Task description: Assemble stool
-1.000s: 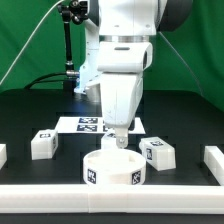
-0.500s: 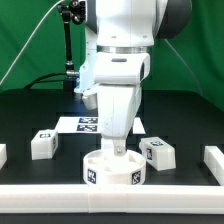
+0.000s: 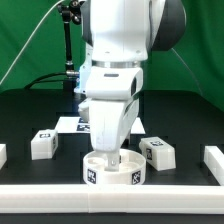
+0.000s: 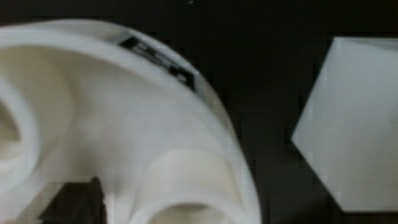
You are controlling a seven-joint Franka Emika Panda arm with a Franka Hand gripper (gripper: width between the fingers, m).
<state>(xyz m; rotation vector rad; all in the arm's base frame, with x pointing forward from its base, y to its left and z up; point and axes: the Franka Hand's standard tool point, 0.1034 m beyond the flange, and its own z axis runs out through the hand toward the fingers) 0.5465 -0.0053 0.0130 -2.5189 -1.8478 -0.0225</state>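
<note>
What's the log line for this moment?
stage: pre-grasp | gripper: open, low at seat | held: nothing | legs: loose, flanking seat

Black table (image 3: 190, 125) holds seat (image 3: 113, 172), leg (image 3: 42, 144), second leg (image 3: 158, 152), marker board (image 3: 68, 124), border rail (image 3: 60, 190).

Plain white on the seat (image 3: 113, 172), low in the middle of the exterior frame, with black-and-white square tags across its outer wall. Same white and same kind of tags on the leg (image 3: 42, 143) toward the exterior view's left and the second leg (image 3: 157, 152) toward the exterior view's right. White marker board (image 3: 68, 125) with black printed squares, mid-frame. Matte black table (image 3: 20, 120); white rail (image 3: 60, 196) along the lower edge. Glossy white arm (image 3: 115, 60), dark grey joint at upper right. Bright green backdrop (image 3: 20, 20); black stand (image 3: 68, 45) at upper left. In the wrist view, white seat (image 4: 107, 110) with a black tag edge, black table (image 4: 267, 100) beside it.
</note>
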